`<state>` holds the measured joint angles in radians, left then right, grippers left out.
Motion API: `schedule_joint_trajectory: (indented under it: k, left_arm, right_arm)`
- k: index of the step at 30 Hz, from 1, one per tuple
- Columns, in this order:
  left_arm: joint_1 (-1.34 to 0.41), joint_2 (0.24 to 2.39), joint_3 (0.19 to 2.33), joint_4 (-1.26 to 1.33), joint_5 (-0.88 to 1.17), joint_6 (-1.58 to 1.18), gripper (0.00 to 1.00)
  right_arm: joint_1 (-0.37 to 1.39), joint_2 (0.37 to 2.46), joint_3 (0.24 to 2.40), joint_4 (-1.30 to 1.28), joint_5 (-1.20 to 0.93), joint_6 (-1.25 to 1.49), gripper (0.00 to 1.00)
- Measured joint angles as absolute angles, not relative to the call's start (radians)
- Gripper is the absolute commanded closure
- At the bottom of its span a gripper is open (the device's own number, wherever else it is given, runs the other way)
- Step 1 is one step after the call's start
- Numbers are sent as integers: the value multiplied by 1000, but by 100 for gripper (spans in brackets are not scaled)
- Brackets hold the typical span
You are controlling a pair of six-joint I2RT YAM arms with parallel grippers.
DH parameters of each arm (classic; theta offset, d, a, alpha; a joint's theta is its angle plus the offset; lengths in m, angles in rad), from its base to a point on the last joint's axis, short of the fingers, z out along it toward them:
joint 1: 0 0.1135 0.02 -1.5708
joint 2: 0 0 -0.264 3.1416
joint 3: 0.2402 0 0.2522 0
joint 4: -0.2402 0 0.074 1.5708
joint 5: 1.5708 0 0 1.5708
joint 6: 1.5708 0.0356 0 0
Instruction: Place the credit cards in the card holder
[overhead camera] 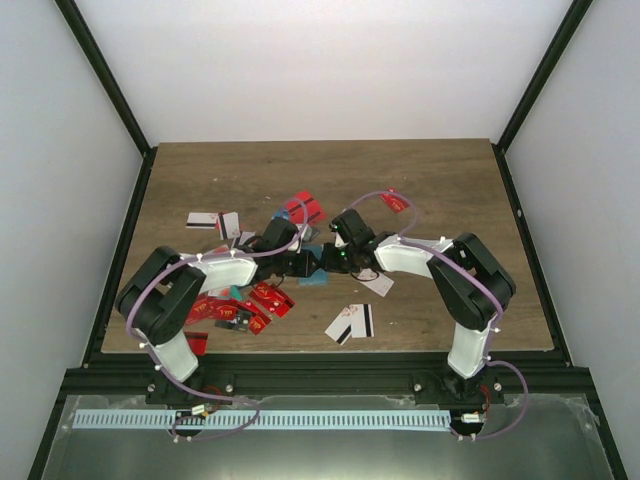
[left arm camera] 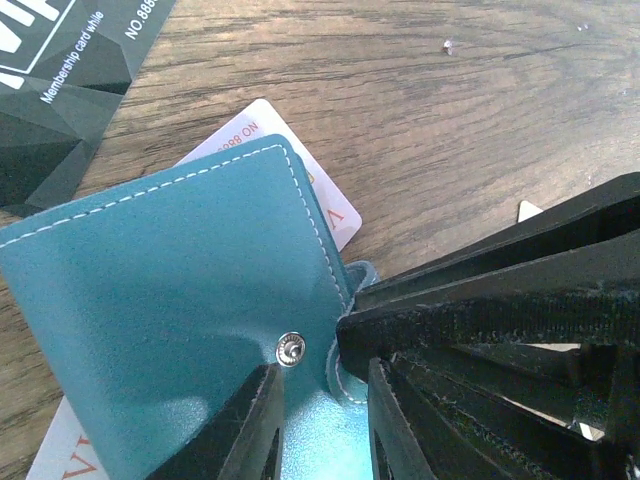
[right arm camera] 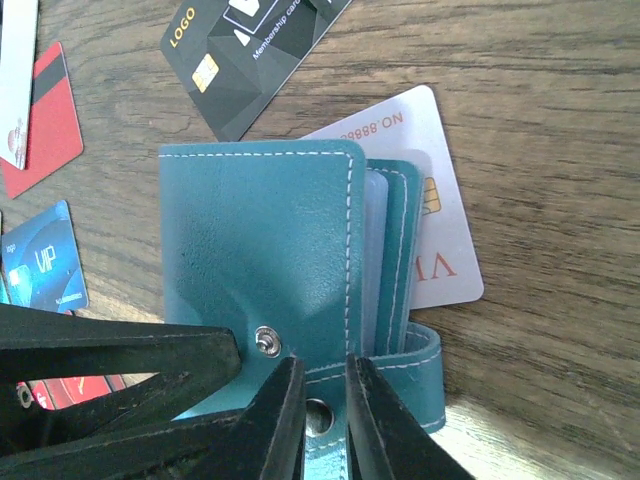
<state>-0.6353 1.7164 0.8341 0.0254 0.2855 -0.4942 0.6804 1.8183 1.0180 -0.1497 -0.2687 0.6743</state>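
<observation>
The right gripper [right arm camera: 322, 405] is seen narrowed around the snap strap [right arm camera: 322, 418] of the teal card holder [right arm camera: 260, 240], at the middle of the wooden table [overhead camera: 450, 180]. The left gripper [left arm camera: 320, 390] is set astride the holder's edge; whether it grips cannot be told. A white card [right arm camera: 445, 240] is partly covered by the holder, and other credit cards [overhead camera: 245, 305] are scattered around.

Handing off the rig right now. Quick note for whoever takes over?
Left gripper: jaws straddle an edge of the card holder; grip unclear.
Right gripper: jaws narrow around its snap strap; grip unclear.
Holder closed, mid-table; a white card sticks out beside it, inside or under unclear.
Done: no card visibly pocketed.
To do: open holder, load the scattered credit cards.
</observation>
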Motion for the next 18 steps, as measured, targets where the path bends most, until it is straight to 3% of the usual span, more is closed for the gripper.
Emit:
schedule_joint_trajectory:
  k: [7,18]
  left_arm:
    - [-633,1720,836,33,316,-499,74]
    - [-633,1734,836,47,337,-505,81]
  right_arm:
    - [680,1814,1012,-141,-271,683,99]
    - [677,1803,998,-134,-277,697,99]
